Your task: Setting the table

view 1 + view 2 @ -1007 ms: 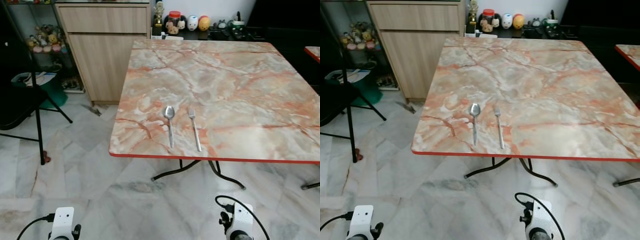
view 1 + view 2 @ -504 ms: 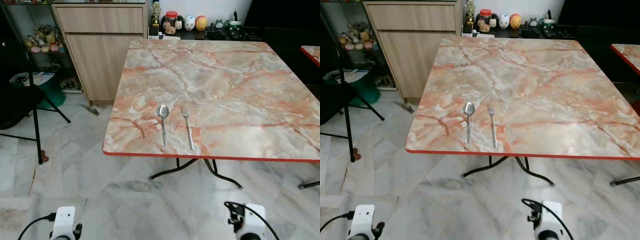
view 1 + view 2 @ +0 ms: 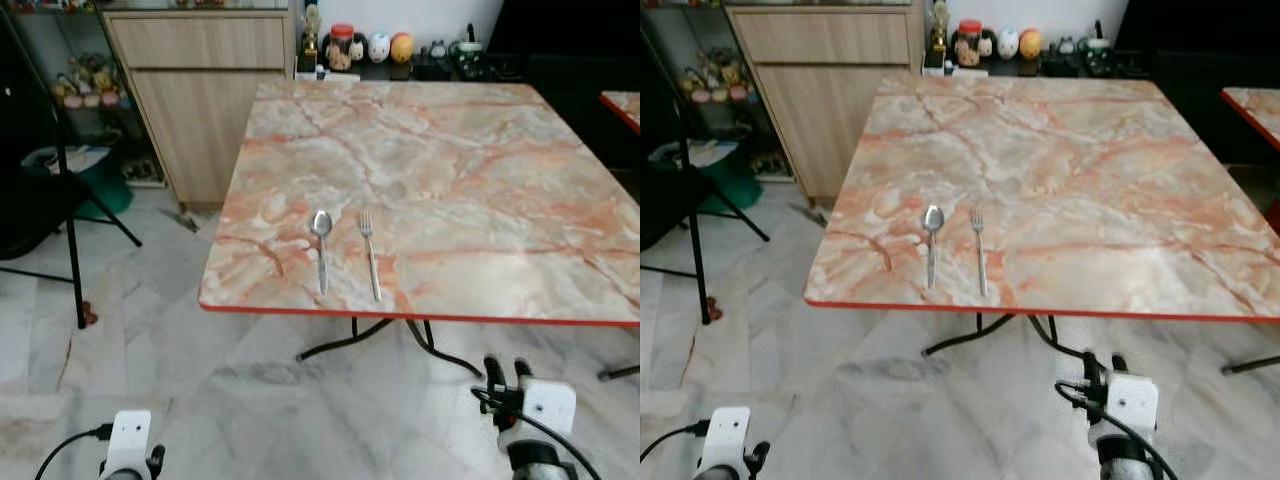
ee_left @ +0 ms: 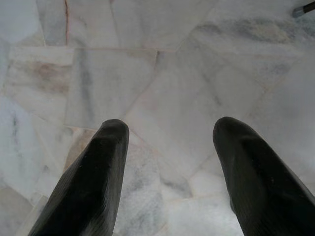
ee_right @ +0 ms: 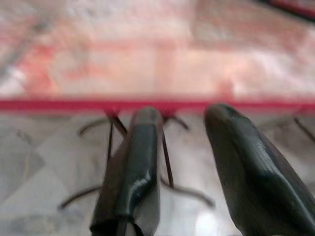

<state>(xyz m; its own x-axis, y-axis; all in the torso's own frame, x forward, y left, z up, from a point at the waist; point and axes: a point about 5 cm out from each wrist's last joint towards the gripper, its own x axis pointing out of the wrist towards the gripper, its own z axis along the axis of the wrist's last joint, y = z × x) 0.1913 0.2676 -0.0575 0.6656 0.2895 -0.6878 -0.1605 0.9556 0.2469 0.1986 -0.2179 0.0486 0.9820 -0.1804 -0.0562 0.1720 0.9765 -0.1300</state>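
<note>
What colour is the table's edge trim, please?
Red; the edge trim shows clearly in the left eye view.

A square desk [image 3: 450, 170] with a pink-and-cream marbled top and a red edge stands on dark metal legs over a pale marble-tiled floor [image 3: 250, 390]. Near its front edge lie a spoon [image 3: 321, 235] and, just beside it, a fork [image 3: 369, 252], both parallel, handles toward the front edge.

One spoon [image 3: 320, 223], one fork [image 3: 367, 235], two tables [image 3: 480, 170].
</note>
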